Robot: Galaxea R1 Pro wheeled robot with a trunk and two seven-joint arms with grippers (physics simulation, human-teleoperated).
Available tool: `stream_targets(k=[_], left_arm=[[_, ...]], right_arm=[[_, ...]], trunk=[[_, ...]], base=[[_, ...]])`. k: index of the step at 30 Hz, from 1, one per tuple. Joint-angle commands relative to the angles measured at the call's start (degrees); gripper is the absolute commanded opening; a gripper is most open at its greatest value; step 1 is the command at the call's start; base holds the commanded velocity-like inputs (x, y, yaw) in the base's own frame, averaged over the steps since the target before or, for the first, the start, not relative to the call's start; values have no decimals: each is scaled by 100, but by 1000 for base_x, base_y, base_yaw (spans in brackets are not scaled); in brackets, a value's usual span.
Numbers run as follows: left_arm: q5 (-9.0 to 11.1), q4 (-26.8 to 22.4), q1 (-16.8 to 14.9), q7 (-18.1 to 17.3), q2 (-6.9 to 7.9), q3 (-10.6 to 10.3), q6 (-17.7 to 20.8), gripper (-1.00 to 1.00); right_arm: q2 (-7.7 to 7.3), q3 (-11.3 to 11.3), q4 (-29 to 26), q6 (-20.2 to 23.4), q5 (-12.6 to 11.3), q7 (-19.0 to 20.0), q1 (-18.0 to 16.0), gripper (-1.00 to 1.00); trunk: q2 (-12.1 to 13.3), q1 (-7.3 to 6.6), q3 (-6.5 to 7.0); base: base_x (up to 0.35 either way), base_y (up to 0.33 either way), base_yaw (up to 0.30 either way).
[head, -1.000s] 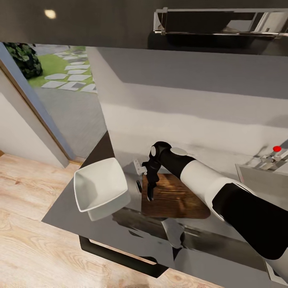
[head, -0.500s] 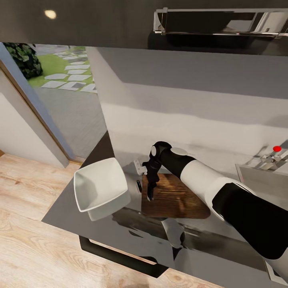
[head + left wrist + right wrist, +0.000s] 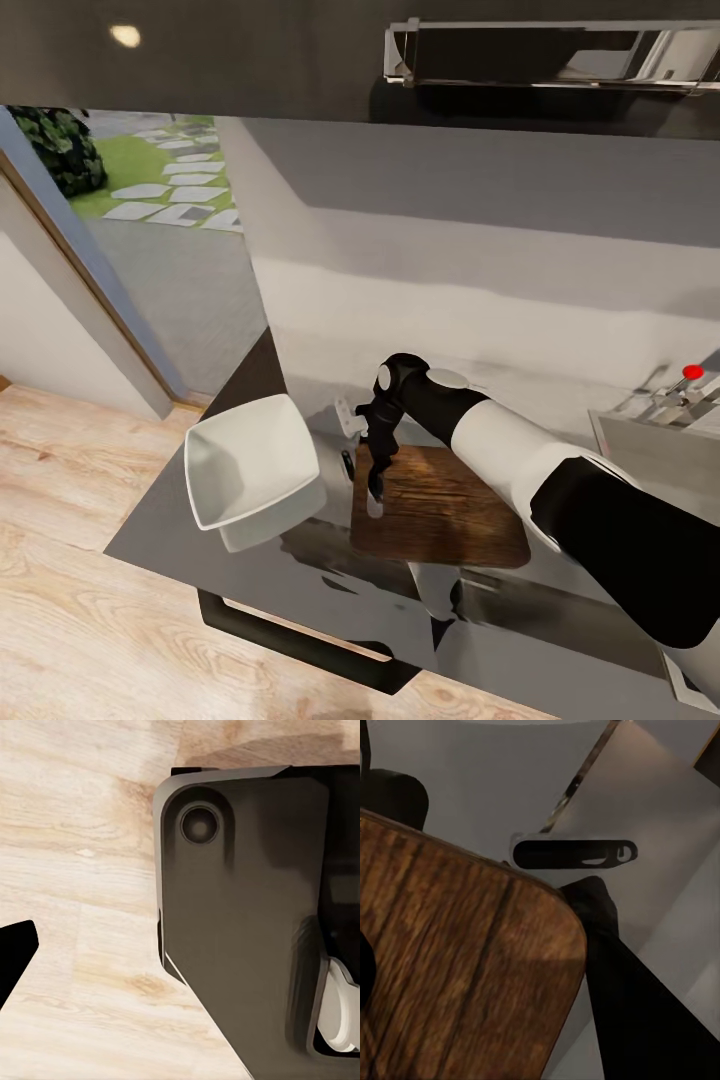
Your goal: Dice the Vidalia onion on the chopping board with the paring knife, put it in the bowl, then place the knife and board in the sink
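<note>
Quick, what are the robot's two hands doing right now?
Left gripper: cannot be told.
Right gripper: at the edge of the brown wooden chopping board; open or closed cannot be told.

Chopping board (image 3: pixel 440 508) has shifted vs 1.0 s and 0.5 s ago: near edge now sits lower in head view, closer to the bench's (image 3: pixel 170 520) front, and the board looks slightly turned, w/ its right near corner further out. Right pincer (image 3: pixel 375 497) has hardly moved at the board's left edge; a pale bit now shows at its tip, can't tell what.
</note>
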Motion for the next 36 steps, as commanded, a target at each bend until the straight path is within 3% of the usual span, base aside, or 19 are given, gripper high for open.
stream_targets(k=[1, 14, 29, 36], left_arm=[[-1, -6, 1, -1, 1, 1, -10, 100], [4, -6, 1, -2, -4, -15, -10, 100], [2, -6, 1, -2, -3, -17, -10, 100], [5, -6, 1, -2, -5, -17, -10, 100]], right_arm=[[0, 54, 11, 75, 13, -383, 68, -100], [0, 54, 11, 92, 12, -376, 66, -100], [0, 56, 11, 98, 9, -365, 68, -100], [0, 54, 11, 98, 10, -365, 68, -100]], trunk=[[-5, 6, -8], [-5, 6, 99], [-5, 6, 237], [-5, 6, 302]], base=[[0, 0, 0], [-11, 0, 0], [-196, 0, 0], [-37, 0, 0]])
